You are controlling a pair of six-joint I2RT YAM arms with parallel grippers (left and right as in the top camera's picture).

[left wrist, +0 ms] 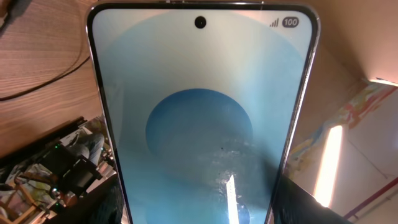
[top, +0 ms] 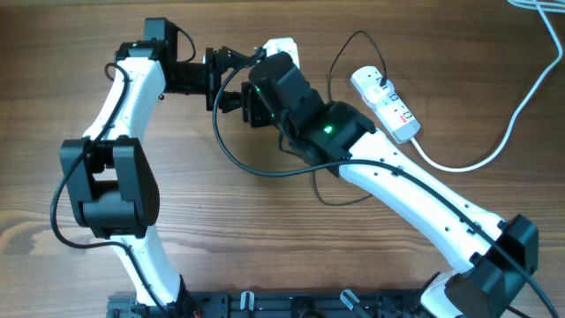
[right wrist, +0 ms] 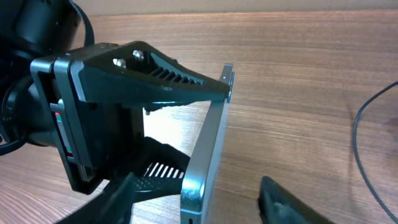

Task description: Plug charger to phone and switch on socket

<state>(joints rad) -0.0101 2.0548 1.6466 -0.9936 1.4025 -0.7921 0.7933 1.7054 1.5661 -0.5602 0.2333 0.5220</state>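
Observation:
My left gripper (left wrist: pixel 200 208) is shut on the phone (left wrist: pixel 202 112), whose light blue screen fills the left wrist view. In the right wrist view the phone (right wrist: pixel 208 149) shows edge-on with its silver frame, held by the left gripper (right wrist: pixel 134 81). My right gripper (right wrist: pixel 199 208) is open, one finger on each side of the phone's lower edge. Overhead, both grippers meet at the far middle (top: pixel 243 88), and only a pale corner of the phone (top: pixel 281 46) shows. The charger cable (top: pixel 353 40) loops from the socket (top: pixel 386 104) under the right arm. Its connector tip is hidden.
The socket's thick white cord (top: pixel 494 150) runs off to the far right. The black cable also lies on the wood to the left in the left wrist view (left wrist: pixel 50 81) and to the right in the right wrist view (right wrist: pixel 357 137). The arm bases stand at the near edge.

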